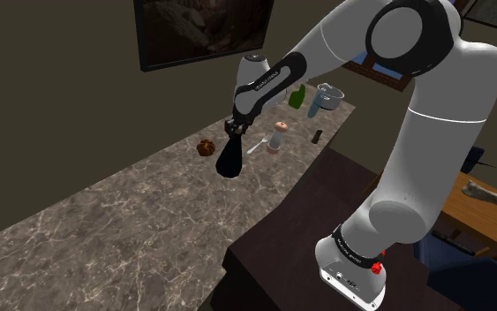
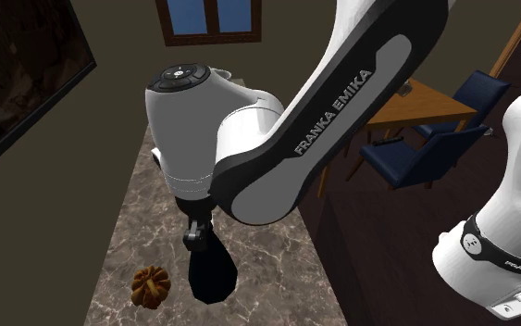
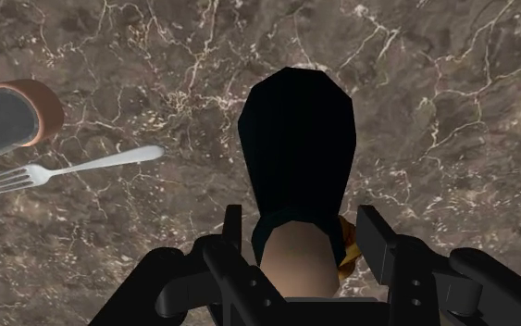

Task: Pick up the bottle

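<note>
The bottle (image 1: 230,159) has a black body and a tan neck. It stands upright under my gripper (image 1: 236,130), on the marble counter (image 1: 105,221). The wrist view has the two black fingers (image 3: 233,231) around the tan neck of the bottle (image 3: 297,148), one on each side, with my gripper (image 3: 302,233) open. From the second exterior view, the bottle (image 2: 212,270) stands below the gripper (image 2: 193,237), its base resting on the counter (image 2: 133,231).
A brown ridged object (image 1: 205,147) (image 2: 151,285) lies on the counter near the bottle. A fork (image 1: 257,144) (image 3: 73,169) and a grey cylinder with a brown end (image 1: 278,136) (image 3: 8,116) sit further along. A green bottle (image 1: 298,96), a grey pot (image 1: 328,97) and a small black item (image 1: 318,136) stand at the far end.
</note>
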